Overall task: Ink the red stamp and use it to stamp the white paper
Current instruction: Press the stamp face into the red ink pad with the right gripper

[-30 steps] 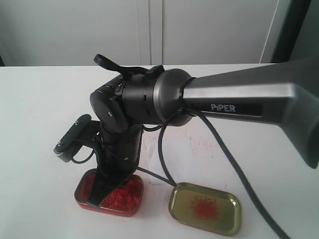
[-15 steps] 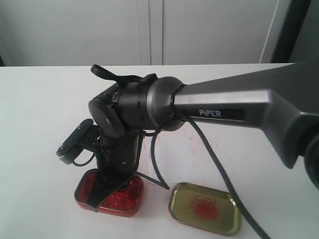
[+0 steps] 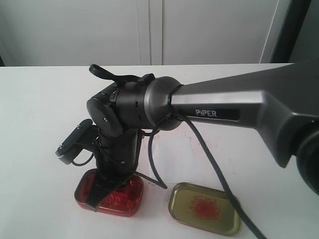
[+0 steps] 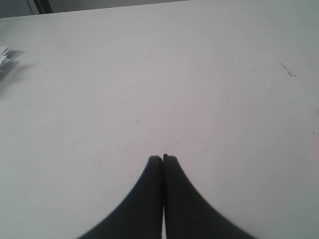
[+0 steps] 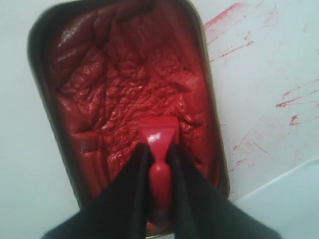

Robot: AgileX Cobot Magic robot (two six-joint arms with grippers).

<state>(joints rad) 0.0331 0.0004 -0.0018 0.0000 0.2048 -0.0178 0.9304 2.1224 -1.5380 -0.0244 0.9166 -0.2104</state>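
1. Right gripper (image 5: 158,149) is clamped on the knob of the red stamp (image 5: 158,132). The stamp's square base is down on the lumpy ink inside the red ink tin (image 5: 42,99), away from the side walls.
2. Red scratch marks (image 5: 239,45) lie on the table just beside the tin. A corner of the white paper (image 5: 289,204) is near, cut off by the frame.
3. Gold tin (image 3: 179,204) lies beside the ink tin, apart from it.
4. Left gripper (image 4: 163,158) has its fingers pressed together, holding nothing, over bare table (image 4: 199,74).
5. In the exterior view the right arm (image 3: 149,107) hides the stamp. The stamp's inked face can't be seen in any view.
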